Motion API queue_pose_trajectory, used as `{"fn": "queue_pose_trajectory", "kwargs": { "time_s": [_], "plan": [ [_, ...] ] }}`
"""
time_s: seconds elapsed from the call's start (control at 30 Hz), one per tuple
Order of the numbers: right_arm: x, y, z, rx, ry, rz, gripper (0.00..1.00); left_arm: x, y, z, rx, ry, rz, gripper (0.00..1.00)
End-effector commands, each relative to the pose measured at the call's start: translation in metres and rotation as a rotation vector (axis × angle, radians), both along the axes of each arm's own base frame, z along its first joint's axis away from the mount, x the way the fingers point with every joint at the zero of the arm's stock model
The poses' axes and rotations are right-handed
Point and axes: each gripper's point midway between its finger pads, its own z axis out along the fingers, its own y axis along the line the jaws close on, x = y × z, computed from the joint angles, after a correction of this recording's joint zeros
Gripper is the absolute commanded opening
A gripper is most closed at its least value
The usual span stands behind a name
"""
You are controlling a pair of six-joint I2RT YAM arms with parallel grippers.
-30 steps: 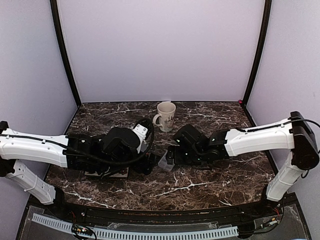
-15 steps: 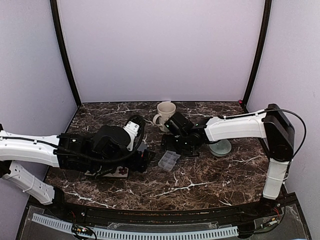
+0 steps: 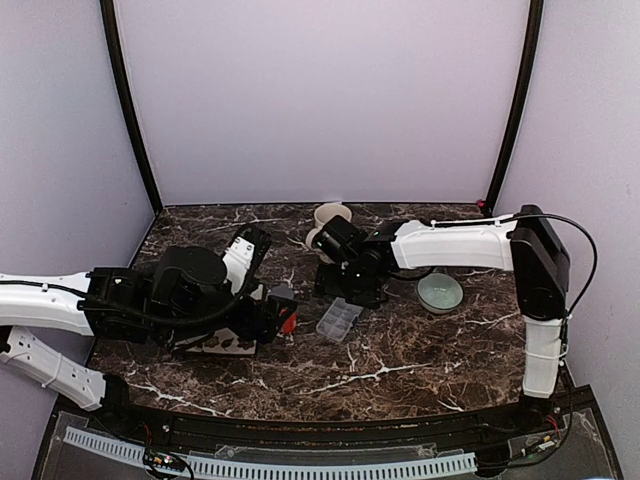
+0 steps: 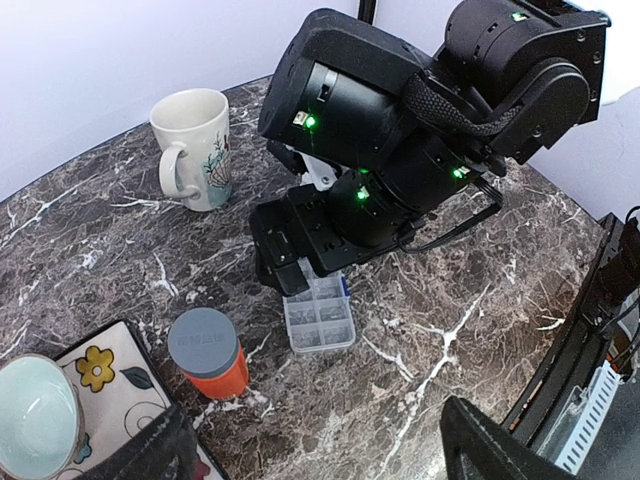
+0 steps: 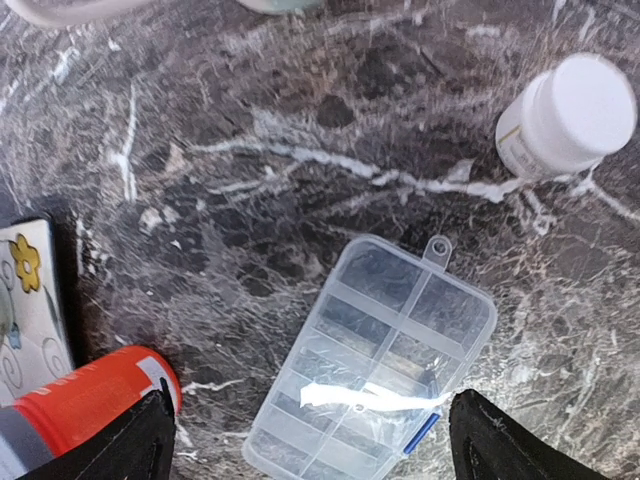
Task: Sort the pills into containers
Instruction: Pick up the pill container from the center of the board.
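The clear organiser box with its small containers lies flat on the marble, lid down, a blue clasp on one edge. It also shows in the top view as the organiser box and in the left wrist view as the organiser box. I cannot make out any pills in its compartments. My right gripper hangs open just above the box, at its far end in the top view, where the right gripper shows. My left gripper is open and empty, left of the box; the left gripper is beside an orange bottle.
An orange bottle with a grey cap stands left of the box. A white bottle stands beyond it. A cream mug is at the back, a pale green bowl to the right, another bowl on a floral mat.
My right arm has swung back and left, uncovering the green bowl. My left arm has drawn back to the left, uncovering the orange bottle.
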Motion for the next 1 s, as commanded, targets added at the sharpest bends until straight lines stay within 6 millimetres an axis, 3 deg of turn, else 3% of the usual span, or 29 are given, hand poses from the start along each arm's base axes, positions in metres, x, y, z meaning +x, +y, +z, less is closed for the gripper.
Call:
{"fn": "queue_pose_trajectory", "kwargs": {
  "time_s": [0.0,0.27,0.47,0.67,0.97],
  "plan": [
    [0.005,-0.005,0.027,-0.021,-0.031,-0.040,0.96,-0.004,0.004,0.006,0.001,-0.028,-0.034,0.87],
    [-0.011,-0.017,0.008,-0.050,0.068,-0.129,0.98,-0.009,0.009,0.015,-0.012,-0.041,-0.063,0.87],
    [-0.004,-0.016,0.013,-0.055,0.065,-0.180,0.99,-0.012,0.011,0.015,-0.011,-0.047,-0.088,0.87],
    [0.001,-0.008,0.002,-0.074,0.106,-0.201,1.00,-0.015,0.010,0.017,-0.011,-0.052,-0.112,0.88],
    [-0.003,-0.028,-0.007,-0.124,0.136,-0.244,1.00,-0.016,0.010,0.022,-0.038,-0.055,-0.116,0.88]
  ]
}}
